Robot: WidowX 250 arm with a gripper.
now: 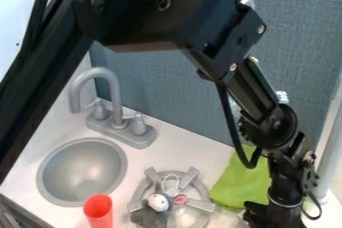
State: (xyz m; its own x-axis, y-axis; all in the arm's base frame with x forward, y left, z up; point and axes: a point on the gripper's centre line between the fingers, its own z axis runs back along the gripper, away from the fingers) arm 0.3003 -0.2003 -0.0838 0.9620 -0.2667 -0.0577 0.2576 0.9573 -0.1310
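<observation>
One black gripper (272, 217) is positioned low at the right of the camera view, beside a green cloth (239, 184). I cannot tell whether the end effector is open, closed or gripping anything; contact with the cloth is likewise unconfirmed. The cloth lies on the white countertop (180, 147), between the gripper and the grey stove burner (190, 175). A small grey-and-white plush toy (159, 203) with a pink part rests on the burner. At the lower left of the burner stands a red cup (98, 212), with the round grey sink (83, 172) beyond it and the grey faucet (122, 129) behind the basin.

Step assessment: I judge the current step to be low-level positioning at the cloth, either approach or withdrawal; which of the two cannot be established. Requirement for the next move: verify the grip state and any cloth contact before commanding travel. In my judgement, a light, controlled motion is called for, because fabric can fold or snag. Maintain clearance from the burner arms to avoid disturbing the plush toy.
</observation>
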